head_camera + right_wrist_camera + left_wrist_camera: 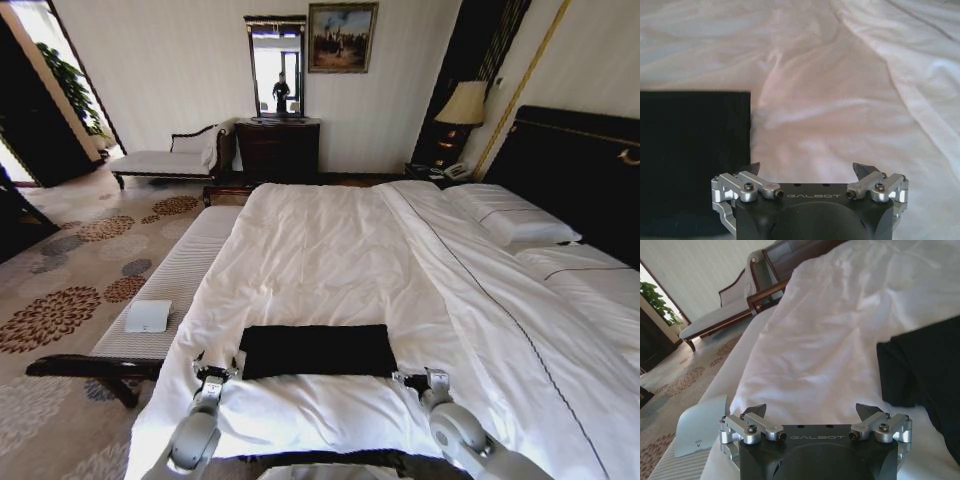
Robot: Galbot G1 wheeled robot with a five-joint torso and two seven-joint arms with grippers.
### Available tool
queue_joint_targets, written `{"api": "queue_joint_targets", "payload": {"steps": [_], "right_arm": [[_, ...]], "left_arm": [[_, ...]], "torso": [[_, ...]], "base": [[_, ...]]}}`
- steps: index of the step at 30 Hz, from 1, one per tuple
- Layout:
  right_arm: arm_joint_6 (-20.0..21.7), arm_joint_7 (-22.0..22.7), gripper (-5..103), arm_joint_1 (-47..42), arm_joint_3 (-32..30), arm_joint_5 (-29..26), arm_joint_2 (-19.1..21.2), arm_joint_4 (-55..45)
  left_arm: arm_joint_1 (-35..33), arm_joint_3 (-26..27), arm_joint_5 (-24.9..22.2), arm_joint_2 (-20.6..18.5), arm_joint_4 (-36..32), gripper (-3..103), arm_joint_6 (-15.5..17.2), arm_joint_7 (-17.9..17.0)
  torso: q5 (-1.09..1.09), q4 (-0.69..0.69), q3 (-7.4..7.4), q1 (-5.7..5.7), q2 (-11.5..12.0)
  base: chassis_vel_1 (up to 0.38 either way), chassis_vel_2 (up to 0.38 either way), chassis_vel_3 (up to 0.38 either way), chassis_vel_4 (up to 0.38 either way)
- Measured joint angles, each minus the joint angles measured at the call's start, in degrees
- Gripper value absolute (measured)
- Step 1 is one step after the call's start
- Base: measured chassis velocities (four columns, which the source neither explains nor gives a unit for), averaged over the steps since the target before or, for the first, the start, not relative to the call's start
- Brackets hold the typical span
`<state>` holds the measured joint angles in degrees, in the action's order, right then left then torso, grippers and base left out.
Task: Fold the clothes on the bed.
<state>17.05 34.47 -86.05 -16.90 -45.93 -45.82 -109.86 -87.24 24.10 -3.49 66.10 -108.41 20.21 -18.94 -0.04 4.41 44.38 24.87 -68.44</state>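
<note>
The clothes [318,350] lie as a flat black rectangle near the foot of the bed [330,240], on the white duvet. My left gripper [213,372] sits just off the rectangle's left end, open, with nothing between its fingers. In the left wrist view, the left gripper [811,410] hovers over white bedding with the black cloth [925,370] to one side. My right gripper [420,380] is just off the right end, also open. The right gripper [807,168] stands beside the cloth's straight edge [695,150], apart from it.
A pale upholstered bench [180,280] runs along the bed's left side, with a small white pad [148,316] on it. Pillows [510,215] and a dark headboard [570,160] are on the right. A chaise [170,160] and a dark dresser [278,148] stand by the far wall.
</note>
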Motion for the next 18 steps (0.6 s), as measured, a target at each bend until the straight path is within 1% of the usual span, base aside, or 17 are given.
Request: {"api": "queue_joint_targets", "payload": {"steps": [2,5,6,8,9,11,12,13,14,16,17,18], "right_arm": [[-1.72,-0.39,100,0.33,-0.92,0.20,-0.16,-0.48],[-7.28,-4.13,100,0.59,-1.85,-0.80,-1.13,-1.20],[-7.28,-4.13,100,0.59,-1.85,-0.80,-1.13,-1.20],[-10.08,-6.92,100,0.36,-1.83,-2.75,-1.98,-1.69],[-11.46,-8.77,100,0.13,-1.49,-5.11,-2.75,-1.97],[-12.56,-11.01,100,0.09,-1.15,-8.15,-3.86,-1.54],[-12.56,-11.01,100,0.09,-1.15,-8.15,-3.86,-1.54],[-12.90,-12.01,100,0.19,-1.11,-9.49,-4.34,-0.90],[-13.09,-13.61,100,0.52,-1.28,-12.06,-5.10,0.47],[-13.07,-14.89,100,0.60,-2.22,-14.75,-5.80,2.10],[-13.07,-14.89,100,0.60,-2.22,-14.75,-5.80,2.10],[-13.02,-15.52,100,0.30,-2.71,-15.37,-5.96,2.53]], "left_arm": [[0.13,0.87,-1.37,0.12,-1.49,100,0.03,-0.02],[0.02,2.91,-4.38,0.55,-5.01,100,0.72,-0.08],[0.02,2.91,-4.38,0.55,-5.01,100,0.72,-0.08],[-0.29,3.85,-5.97,0.90,-6.60,100,1.23,-0.15],[-0.49,4.83,-7.32,1.41,-7.73,100,1.61,-0.23],[-0.58,6.48,-9.44,2.15,-8.99,100,1.97,-0.48],[-0.58,6.48,-9.44,2.15,-8.99,100,1.97,-0.48],[-0.58,7.41,-10.60,2.42,-9.51,100,2.18,-0.62],[-0.64,9.61,-13.39,2.72,-10.59,100,2.65,-0.83],[-0.85,12.63,-17.33,2.56,-12.34,100,3.27,-0.89],[-0.85,12.63,-17.33,2.56,-12.34,100,3.27,-0.89],[-0.98,13.84,-18.96,2.30,-13.16,100,3.60,-0.89]], "torso": [[0.00,0.00,0.00,0.00,0.00],[0.00,-0.01,0.00,0.00,0.00],[0.00,-0.01,0.00,0.00,0.00],[0.00,-0.01,0.00,0.00,0.00],[0.00,-0.01,0.00,0.00,0.00],[-0.01,0.00,-0.01,0.00,0.00],[-0.01,0.00,-0.01,0.00,0.00],[-0.01,0.00,-0.01,0.00,0.00],[0.00,-0.01,0.00,0.00,0.00],[0.00,-0.03,0.00,0.00,0.00],[0.00,-0.03,0.00,0.00,0.00],[0.00,-0.03,0.00,0.00,0.00]], "base": [[0.000,0.000,0.000,0.000],[0.000,0.000,0.000,0.000],[0.000,0.000,0.000,0.000],[0.000,0.000,0.000,0.000],[0.000,0.000,0.000,0.000],[0.000,0.000,0.000,0.000],[0.000,0.000,0.000,0.000],[0.000,0.000,0.000,0.000],[0.000,0.000,0.000,0.000],[0.000,0.000,0.000,0.000],[0.000,0.000,0.000,0.000],[0.000,0.000,0.000,0.000]]}}
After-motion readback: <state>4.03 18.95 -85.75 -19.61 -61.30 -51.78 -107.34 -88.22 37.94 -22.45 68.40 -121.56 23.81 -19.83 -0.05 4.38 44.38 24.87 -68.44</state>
